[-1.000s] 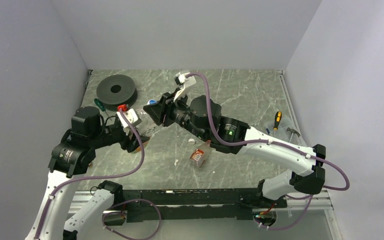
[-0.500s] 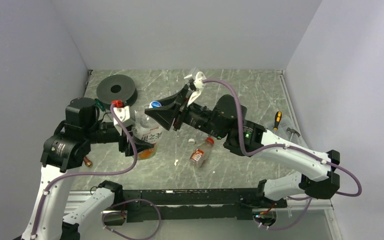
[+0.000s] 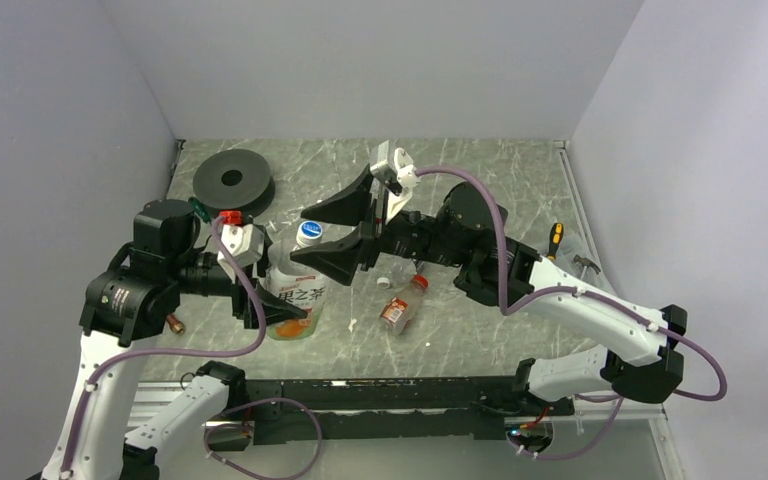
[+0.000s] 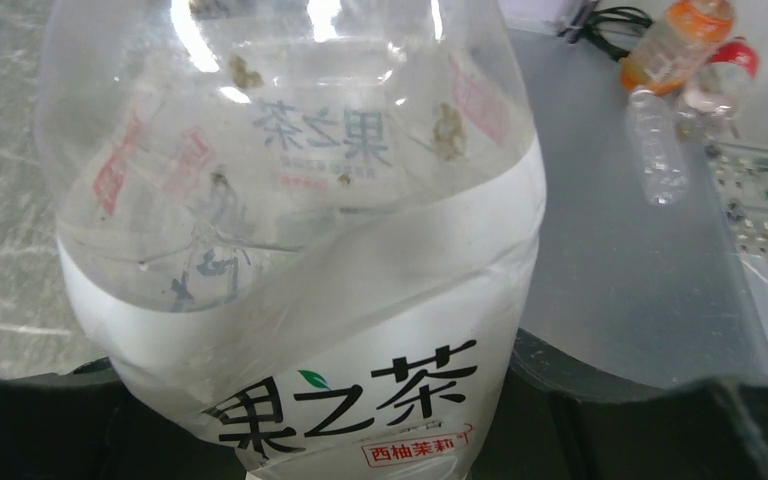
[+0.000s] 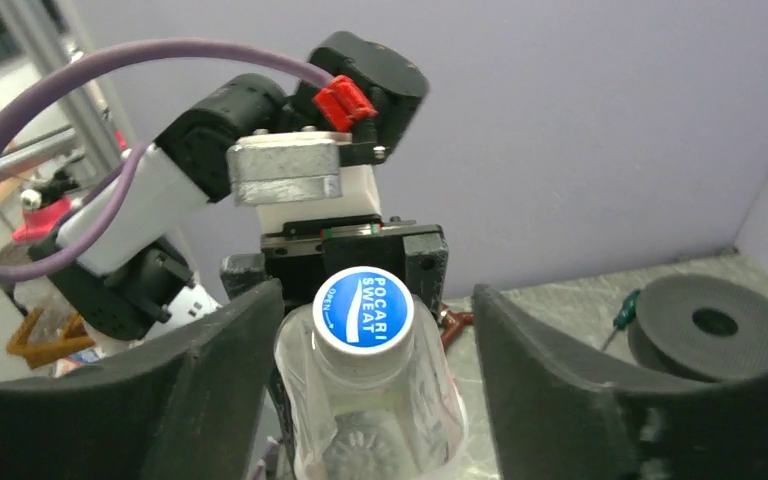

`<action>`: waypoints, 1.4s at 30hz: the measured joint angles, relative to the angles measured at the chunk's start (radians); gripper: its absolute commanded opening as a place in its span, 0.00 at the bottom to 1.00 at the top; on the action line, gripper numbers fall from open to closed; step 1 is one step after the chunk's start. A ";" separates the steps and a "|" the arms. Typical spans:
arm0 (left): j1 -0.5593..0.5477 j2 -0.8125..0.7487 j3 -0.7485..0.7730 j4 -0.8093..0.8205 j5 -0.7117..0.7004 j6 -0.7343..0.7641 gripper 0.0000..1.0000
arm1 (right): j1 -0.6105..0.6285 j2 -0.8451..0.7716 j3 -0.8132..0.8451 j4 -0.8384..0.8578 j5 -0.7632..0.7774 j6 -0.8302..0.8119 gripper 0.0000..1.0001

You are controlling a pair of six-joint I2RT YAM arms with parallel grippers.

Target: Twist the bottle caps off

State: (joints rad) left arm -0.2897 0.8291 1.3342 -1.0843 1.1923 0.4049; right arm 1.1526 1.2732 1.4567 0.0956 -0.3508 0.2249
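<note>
Left gripper (image 3: 278,310) clamps the large clear labelled plastic bottle (image 4: 300,300) by its lower body. Right gripper (image 3: 300,234) is spread, jaws flanking the bottle's blue-and-white round screw cap (image 5: 363,308) with a gap on each side.

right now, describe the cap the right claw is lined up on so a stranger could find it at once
From the black disc at the far left of the table, come nearer to the tall bottle held by the left claw. Its cap sits inside the open right claw. It alone is blue with white lettering; the loose cap nearby is plain white.
</note>
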 measured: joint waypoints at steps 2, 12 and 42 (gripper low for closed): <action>0.000 -0.005 -0.003 0.009 -0.040 -0.006 0.48 | 0.001 -0.005 -0.002 -0.017 0.074 0.001 0.99; 0.000 -0.135 -0.146 0.168 -0.385 0.036 0.48 | 0.042 -0.021 0.021 -0.070 0.415 0.014 0.91; 0.000 -0.142 -0.184 0.251 -0.547 0.041 0.49 | 0.115 0.174 0.173 -0.172 0.637 0.018 0.11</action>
State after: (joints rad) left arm -0.2893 0.6876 1.1503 -0.8330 0.6453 0.4461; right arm 1.2678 1.4475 1.6295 -0.0769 0.2863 0.2428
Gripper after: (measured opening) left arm 0.651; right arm 0.356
